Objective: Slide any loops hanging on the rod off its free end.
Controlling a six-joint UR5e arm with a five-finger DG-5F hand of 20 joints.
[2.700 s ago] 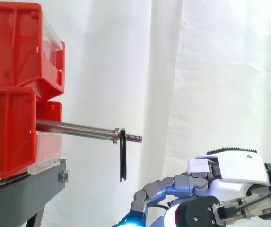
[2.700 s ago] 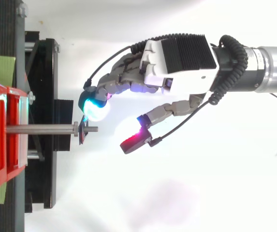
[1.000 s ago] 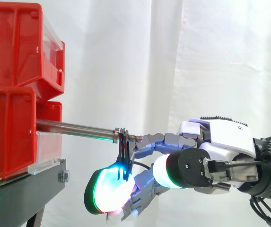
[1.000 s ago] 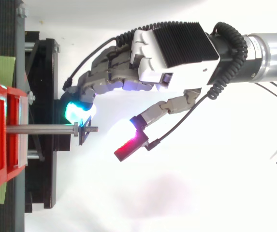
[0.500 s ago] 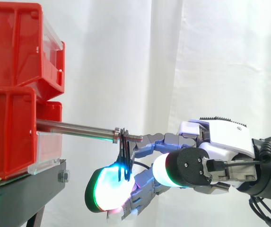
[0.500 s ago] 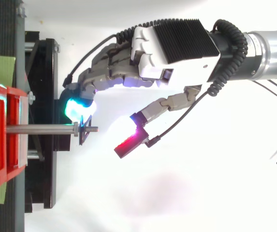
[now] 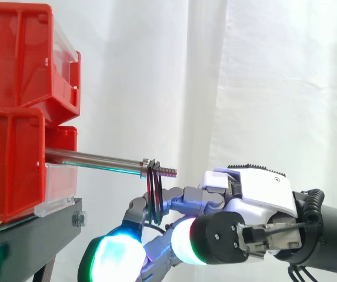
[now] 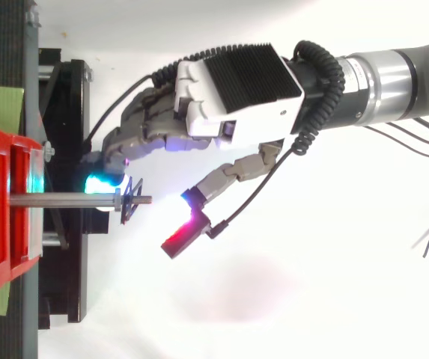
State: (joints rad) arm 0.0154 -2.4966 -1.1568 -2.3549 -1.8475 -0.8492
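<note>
A white curtain (image 7: 262,88) hangs behind the work, with stacked red bins (image 7: 15,117) on a black stand (image 7: 27,241) at the left. A steel rod (image 7: 92,160) runs out of the bins toward the right and ends in a nut (image 7: 146,166) and a short threaded tip (image 7: 167,171). The black loops (image 7: 152,197) hang on that tip just right of the nut, close to the free end.

The hand (image 7: 250,200) comes in from the right, below the rod. Its fingers (image 7: 183,197) reach left under the tip, beside the hanging part of the loops. From above, a cyan pad (image 8: 98,182) sits on the far side of the rod, level with the nut. The thumb (image 8: 180,239) stands well apart on the near side. The fingers are spread and loosely bent, clamped on nothing.

The step in hand looks like getting a finger behind the loops, on their left side. The next move probably calls for a sweep to the right along the rod's line. That should keep the loops square so they clear the threads without snagging.
</note>
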